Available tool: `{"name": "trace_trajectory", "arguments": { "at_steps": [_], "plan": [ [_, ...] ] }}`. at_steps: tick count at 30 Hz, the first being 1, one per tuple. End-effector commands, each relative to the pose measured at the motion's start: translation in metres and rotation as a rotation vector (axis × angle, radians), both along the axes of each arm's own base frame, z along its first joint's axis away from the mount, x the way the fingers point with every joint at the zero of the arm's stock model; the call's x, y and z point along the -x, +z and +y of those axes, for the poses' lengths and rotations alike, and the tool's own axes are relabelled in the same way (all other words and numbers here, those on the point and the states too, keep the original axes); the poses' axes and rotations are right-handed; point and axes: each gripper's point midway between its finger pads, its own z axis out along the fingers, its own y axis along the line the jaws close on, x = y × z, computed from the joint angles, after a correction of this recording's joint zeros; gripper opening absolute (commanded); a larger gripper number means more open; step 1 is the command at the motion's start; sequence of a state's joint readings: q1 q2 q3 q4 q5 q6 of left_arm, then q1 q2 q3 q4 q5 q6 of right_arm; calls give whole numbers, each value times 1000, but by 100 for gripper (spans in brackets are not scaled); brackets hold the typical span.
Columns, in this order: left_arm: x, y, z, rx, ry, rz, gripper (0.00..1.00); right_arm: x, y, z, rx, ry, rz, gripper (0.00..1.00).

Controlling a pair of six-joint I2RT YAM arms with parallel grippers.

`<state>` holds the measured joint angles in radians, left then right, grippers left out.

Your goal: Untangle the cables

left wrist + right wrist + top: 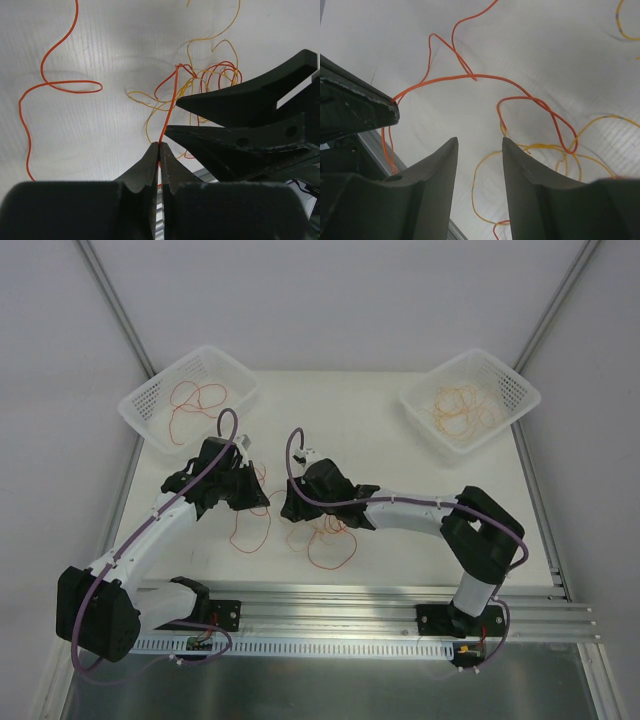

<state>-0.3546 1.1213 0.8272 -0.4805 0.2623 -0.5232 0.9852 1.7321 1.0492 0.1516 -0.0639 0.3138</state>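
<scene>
My left gripper [158,146] is pinched shut on a red cable [171,105] that runs into the tangle of cables [324,532] on the table [380,440] between my arms. My right gripper [479,142] hangs above the tangle, fingers parted, holding nothing

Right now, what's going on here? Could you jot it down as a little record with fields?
left jaws: shut on a red cable
right jaws: open, holding nothing, over the tangle
tangle: red and orange-yellow strands mixed on the table, between the two arms
left basket: loose red cables
right basket: loose orange-yellow cables
</scene>
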Motion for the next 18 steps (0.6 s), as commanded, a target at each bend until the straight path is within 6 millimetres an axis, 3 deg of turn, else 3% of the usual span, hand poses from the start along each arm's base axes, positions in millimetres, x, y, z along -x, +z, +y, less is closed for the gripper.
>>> {"name": "trace_trajectory", "arguments": {
  "at_steps": [1, 6, 13, 16, 18],
  "plan": [
    [7, 8, -7, 43, -9, 7, 0, -18, 24, 30, -132, -54, -58, 45],
    [7, 10, -9, 54, -8, 7, 0, -34, -1, 25, -70, -160, -81, 45],
    [10, 8, -10, 61, -15, 21, 0, -39, -13, 40, -76, -146, -74, 43],
    [9, 6, -8, 46, -11, 14, 0, -37, -10, 42, -92, -129, -77, 32],
    [9, 2, -4, 25, -2, 12, 0, -34, -5, 41, -96, -113, -72, 15]
  ]
}}
